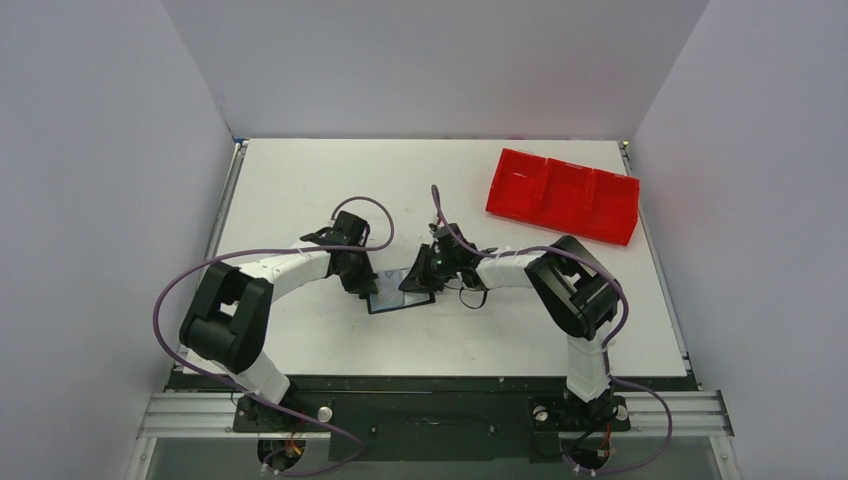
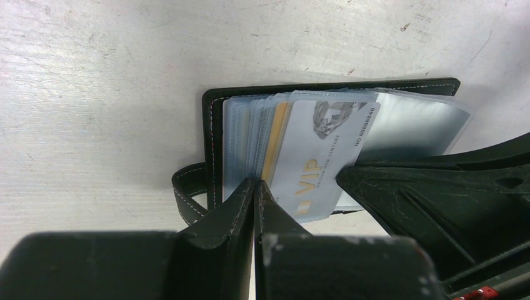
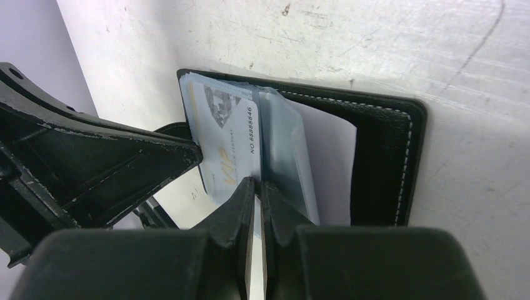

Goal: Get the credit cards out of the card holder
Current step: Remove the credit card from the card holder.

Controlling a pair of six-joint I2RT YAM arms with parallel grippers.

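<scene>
Holder (image 1: pixel 400 297) lies open on table (image 1: pixel 300 180), mid-width, toward near edge, VIP card (image 2: pixel 319 150) still in its sleeve (image 2: pixel 412 125). L pincer (image 2: pixel 256 187) pressed together at sleeve stack's edge. R pincer (image 3: pixel 255 187) pressed together at card's end; can't tell if card or sleeve is caught. Risk: sleeve nipped w/ card means the pull drags the holder, and the thin L hold may slip.

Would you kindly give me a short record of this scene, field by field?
card holder: open on the table, clear sleeves fanned
silver card: marked VIP, lying in its clear sleeve
left gripper: shut at the sleeves' edge
right gripper: shut at the silver card's edge; grip unclear
red tray: far right, apart from both grippers
</scene>
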